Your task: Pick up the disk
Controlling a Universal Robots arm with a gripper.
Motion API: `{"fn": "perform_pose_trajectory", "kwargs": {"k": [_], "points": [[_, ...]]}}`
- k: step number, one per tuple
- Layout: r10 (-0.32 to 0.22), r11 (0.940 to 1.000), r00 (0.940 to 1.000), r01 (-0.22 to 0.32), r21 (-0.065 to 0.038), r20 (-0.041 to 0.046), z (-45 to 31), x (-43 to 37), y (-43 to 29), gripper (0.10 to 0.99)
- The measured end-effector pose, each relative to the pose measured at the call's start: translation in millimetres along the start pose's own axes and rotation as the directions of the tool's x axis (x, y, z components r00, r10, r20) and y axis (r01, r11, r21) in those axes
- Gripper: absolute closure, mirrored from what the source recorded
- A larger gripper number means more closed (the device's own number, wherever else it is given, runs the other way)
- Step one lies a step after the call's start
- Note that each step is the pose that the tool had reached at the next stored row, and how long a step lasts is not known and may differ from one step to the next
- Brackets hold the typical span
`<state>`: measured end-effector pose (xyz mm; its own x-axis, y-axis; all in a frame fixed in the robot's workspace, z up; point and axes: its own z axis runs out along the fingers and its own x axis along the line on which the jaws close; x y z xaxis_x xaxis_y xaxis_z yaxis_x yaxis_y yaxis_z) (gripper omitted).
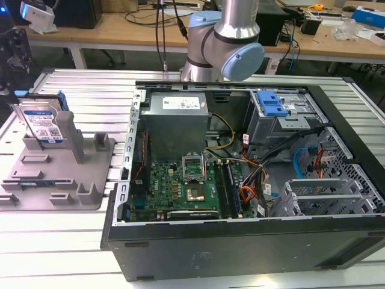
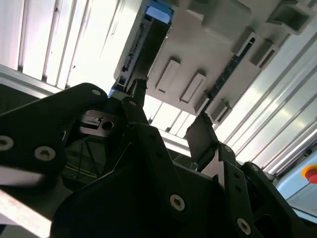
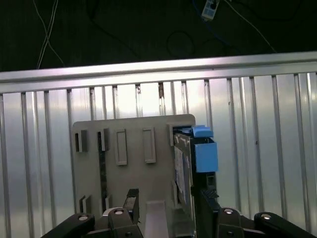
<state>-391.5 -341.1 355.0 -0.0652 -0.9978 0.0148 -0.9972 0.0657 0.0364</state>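
Note:
The disk (image 1: 43,123) stands on edge in the grey fixture (image 1: 60,174) at the exterior view's left, its white-and-blue label facing the camera and blue rails on its sides. In the first wrist view I see the disk (image 3: 190,163) edge-on with a blue rail on top, on the fixture (image 3: 124,183). My gripper (image 3: 169,201) hangs open above the fixture, with one fingertip (image 3: 208,197) in line with the disk's edge and apart from it. The second wrist view shows the disk (image 2: 148,44), the fixture (image 2: 208,44) and the open gripper (image 2: 171,106) holding nothing.
An open black computer case (image 1: 240,180) with a motherboard, a power supply and a blue-latched drive cage (image 1: 271,105) fills the middle and right of the slatted metal table (image 1: 78,90). The arm (image 1: 225,42) stands behind the case. A red button (image 2: 311,173) sits at the table's edge.

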Motion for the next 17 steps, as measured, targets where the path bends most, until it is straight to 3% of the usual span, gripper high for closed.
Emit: {"fn": "perform_pose_trajectory", "kwargs": {"k": [2, 3, 6, 11, 13, 17], "points": [[-0.003, 1.0000, 0.9999, 0.003, 0.002, -0.0121, 0.8, -7.9, 1.5, 0.486], [-0.004, 1.0000, 0.9999, 0.004, 0.003, -0.0142, 1.4, -10.5, 2.1, 0.486], [-0.006, 0.9998, 0.9999, 0.006, 0.018, -0.0140, 3.8, -17.5, 4.4, 0.486], [-0.007, 0.9992, 0.9999, 0.007, 0.038, -0.0129, 6.8, -18.8, 14.6, 0.486], [-0.008, 0.9990, 0.9999, 0.008, 0.044, -0.0126, 7.7, -19.8, 19.6, 0.486], [-0.009, 0.9990, 0.9999, 0.009, 0.044, -0.0131, 8.0, -28.4, 25.1, 0.486]]}}
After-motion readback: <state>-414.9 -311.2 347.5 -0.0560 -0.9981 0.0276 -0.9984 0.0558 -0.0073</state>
